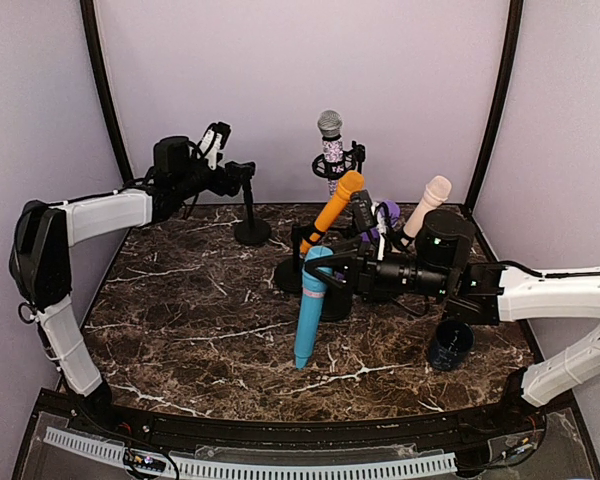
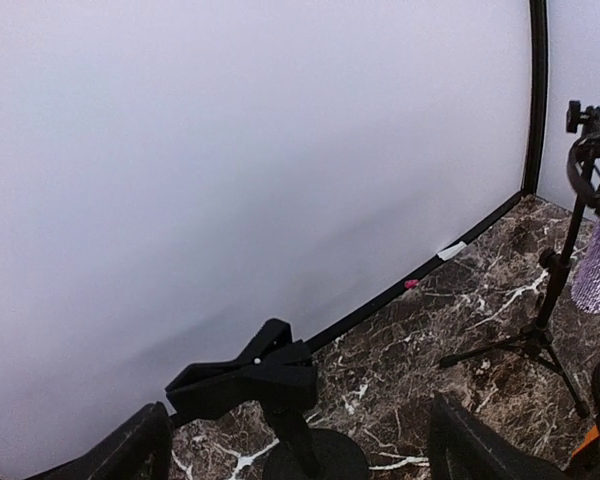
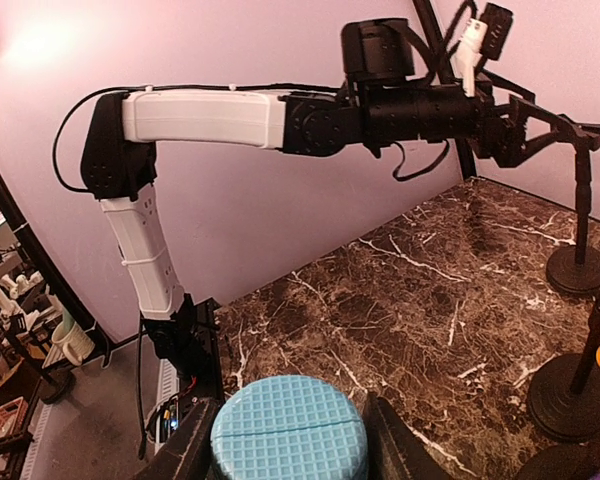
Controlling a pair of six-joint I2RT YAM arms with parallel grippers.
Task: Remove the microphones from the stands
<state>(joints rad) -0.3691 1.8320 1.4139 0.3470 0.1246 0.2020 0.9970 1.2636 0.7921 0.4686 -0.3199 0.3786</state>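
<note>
Reaches far back with left arm [image 1: 100, 215], left gripper [image 1: 244, 172] spread wide. Stretches right arm [image 1: 550, 292] leftward, right gripper [image 1: 325, 272] clamped on blue microphone [image 1: 308, 315].

Pale lilac walls [image 1: 300, 60] close in the table [image 1: 180, 310] on three sides, with black posts [image 1: 105, 90] in the back corners. The table is dark brown marble with white veins. A soft glow [image 3: 25, 45] lights one wall, and a cluttered room [image 3: 20, 380] shows beyond the table's edge.

Your dark marbled tabletop [image 1: 190, 310] carries an orange microphone [image 1: 332, 210] tilted in its clip mid-table, with a cream microphone [image 1: 426, 205] leaning near it on the right. Behind them a glittery microphone [image 1: 330, 140] stands upright on a tripod [image 2: 540, 330], and a dark cup [image 1: 449, 345] sits front right.
</note>
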